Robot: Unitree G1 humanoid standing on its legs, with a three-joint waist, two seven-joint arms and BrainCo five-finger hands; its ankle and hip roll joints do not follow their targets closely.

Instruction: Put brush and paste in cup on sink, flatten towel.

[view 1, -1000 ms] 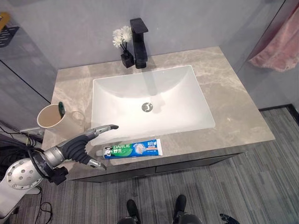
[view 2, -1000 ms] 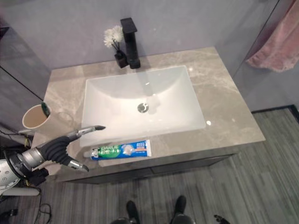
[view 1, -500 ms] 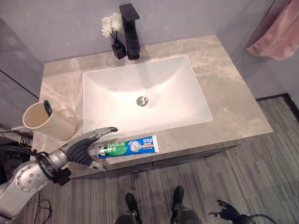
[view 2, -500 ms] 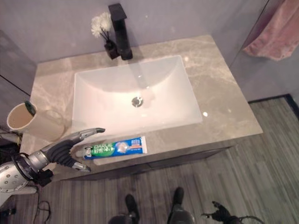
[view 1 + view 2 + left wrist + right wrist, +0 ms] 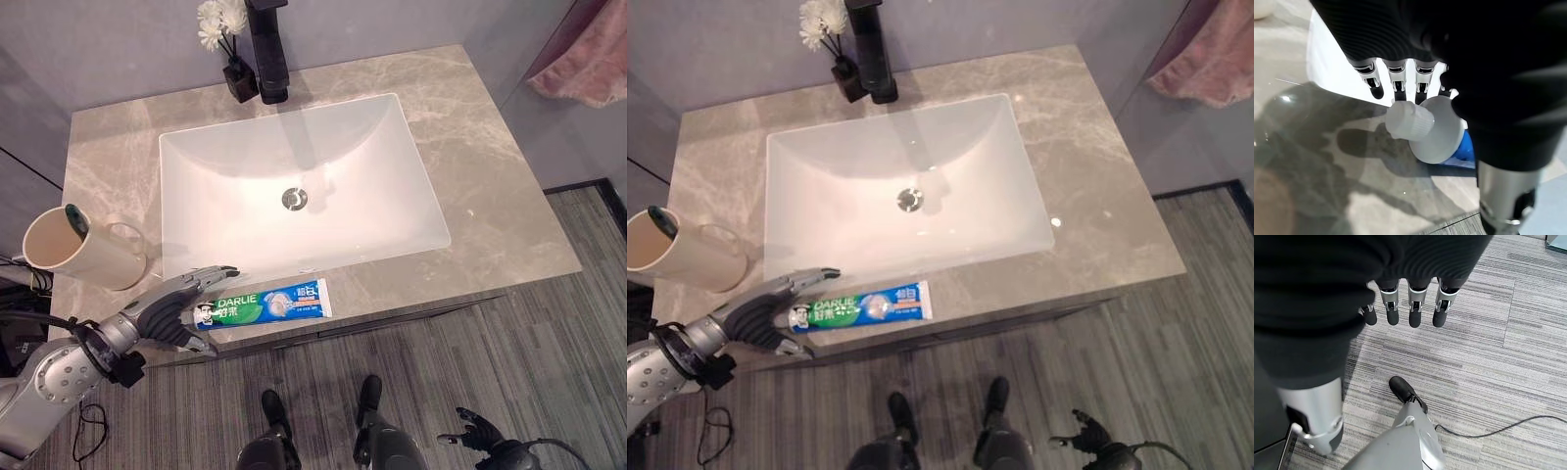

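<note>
The toothpaste tube (image 5: pixel 263 305) lies left-right, cap pointing left into the left hand (image 5: pixel 178 305), whose relaxed fingers straddle it.

Likely a bathroom: white basin (image 5: pixel 294 186), black faucet (image 5: pixel 267 44), pink towel (image 5: pixel 588 64) hanging nearby.

One cup (image 5: pixel 73 249), one toothpaste tube (image 5: pixel 263 303)

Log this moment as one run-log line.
left hand: open at paste cap | right hand: open, idle | brush: in cup
</note>
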